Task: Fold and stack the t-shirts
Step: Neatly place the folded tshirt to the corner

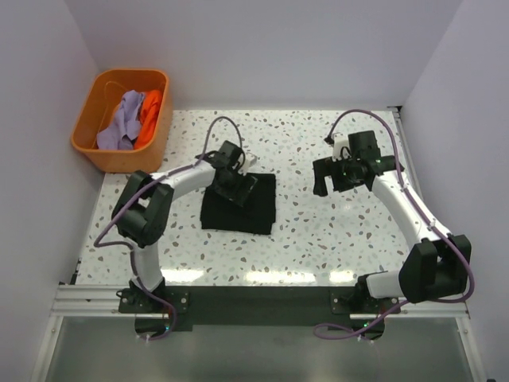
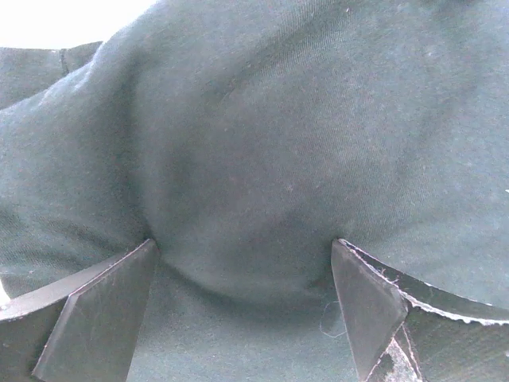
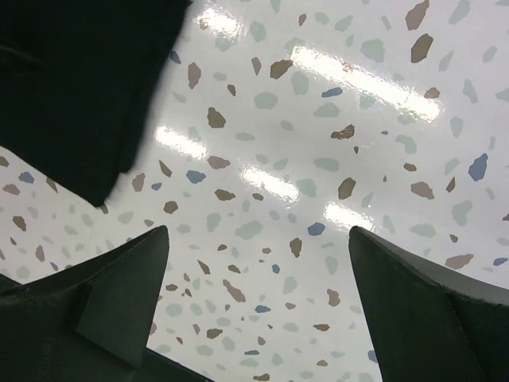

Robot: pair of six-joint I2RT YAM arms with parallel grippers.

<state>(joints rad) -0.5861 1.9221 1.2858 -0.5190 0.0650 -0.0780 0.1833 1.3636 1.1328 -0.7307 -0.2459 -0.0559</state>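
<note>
The black t-shirt point(image 1: 242, 211) lies folded into a small rectangle on the table's middle left. My left gripper point(image 1: 233, 185) is open and pressed down onto its middle; in the left wrist view the black cloth point(image 2: 262, 135) fills the frame and bulges between the two fingertips point(image 2: 362, 298). My right gripper point(image 1: 328, 181) is open and empty, hovering over bare table to the right of the shirt; a corner of the black shirt point(image 3: 71, 87) shows at the upper left of the right wrist view. A lavender shirt point(image 1: 119, 121) and an orange shirt point(image 1: 149, 111) lie crumpled in the tub.
The orange plastic tub point(image 1: 99, 155) stands at the back left corner. White walls close in the table at the left, back and right. The terrazzo tabletop point(image 1: 334, 231) lies between the shirt and the right arm.
</note>
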